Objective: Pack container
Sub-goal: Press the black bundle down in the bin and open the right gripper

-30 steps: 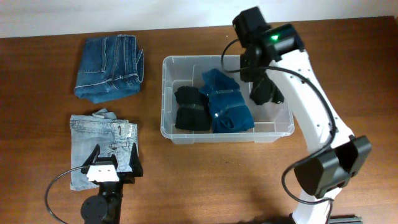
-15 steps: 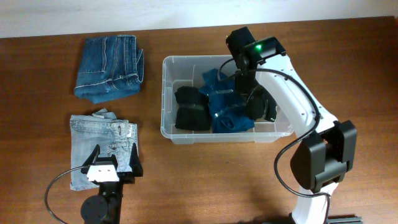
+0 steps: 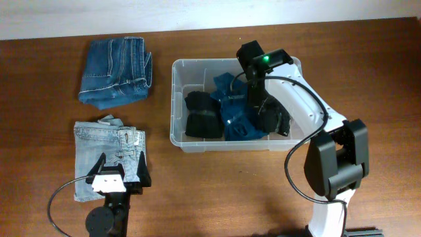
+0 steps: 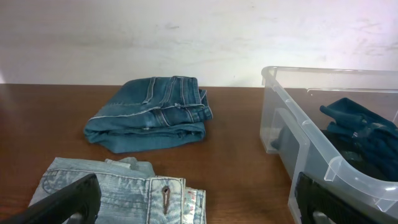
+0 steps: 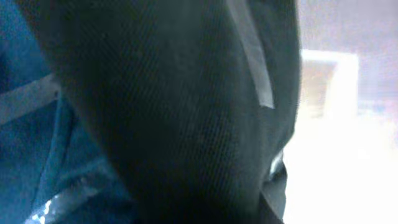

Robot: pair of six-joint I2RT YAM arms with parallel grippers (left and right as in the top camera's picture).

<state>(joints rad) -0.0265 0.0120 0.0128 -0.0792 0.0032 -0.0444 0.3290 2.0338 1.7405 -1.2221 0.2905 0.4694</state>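
Note:
The clear plastic container (image 3: 176,99) stands mid-table and shows at the right of the left wrist view (image 4: 311,146). It holds a folded black garment (image 3: 200,115) at the left and dark blue jeans (image 3: 240,112) in the middle. My right gripper (image 3: 266,118) reaches down inside the container's right part, opening on a black garment (image 3: 276,123). That dark fabric (image 5: 174,112) fills the right wrist view and hides the fingers, with blue denim (image 5: 31,155) beside it. My left gripper (image 3: 118,172) is open and empty, well above folded light-blue jeans (image 3: 99,148).
Folded mid-blue jeans (image 3: 115,72) lie at the back left, also seen in the left wrist view (image 4: 149,115). The light-blue jeans (image 4: 124,186) lie well below the left fingers. A pale wall runs behind the table's far edge.
My right arm has moved down, carrying the black garment from over the container's right end lower into it beside the blue jeans. The left arm has not moved.

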